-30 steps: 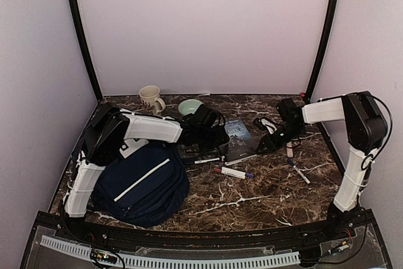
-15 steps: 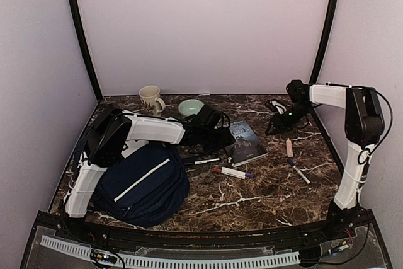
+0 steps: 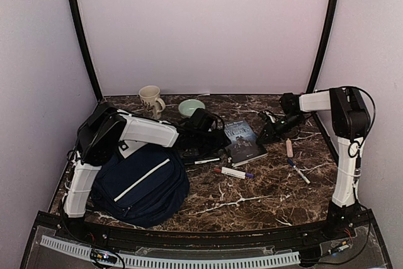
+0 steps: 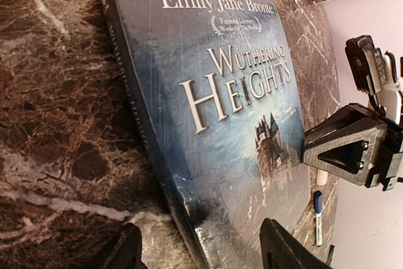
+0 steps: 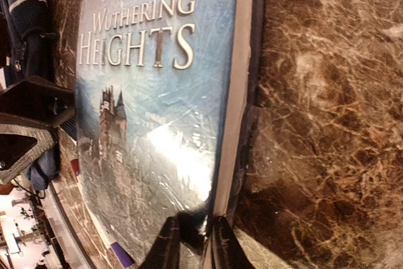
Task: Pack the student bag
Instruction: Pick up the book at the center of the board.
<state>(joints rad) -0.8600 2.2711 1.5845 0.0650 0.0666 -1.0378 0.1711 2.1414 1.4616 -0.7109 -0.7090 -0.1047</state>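
Note:
The navy backpack [image 3: 141, 184] lies at the front left, white stripe up. A blue book, "Wuthering Heights" [image 3: 244, 141], lies flat mid-table. My left gripper [image 3: 217, 137] is open at the book's left edge; in the left wrist view its gripper [image 4: 201, 253] straddles the book's spine corner [image 4: 208, 124] without closing on it. My right gripper [image 3: 263, 137] is at the book's right edge. In the right wrist view the right gripper [image 5: 195, 244] has its jaws nearly together, with the page edge of the book [image 5: 157, 105] running between them.
A cream mug [image 3: 150, 99] and a green bowl [image 3: 190, 106] stand at the back. A white pen [image 3: 204, 160], a marker [image 3: 233, 172], a pink item [image 3: 289, 147] and a pen [image 3: 300, 172] lie around the book. Walls close in on both sides.
My right gripper left the book's right edge, swung to the back right, then came back to that edge. The left arm shifted slightly left. The book barely moved.

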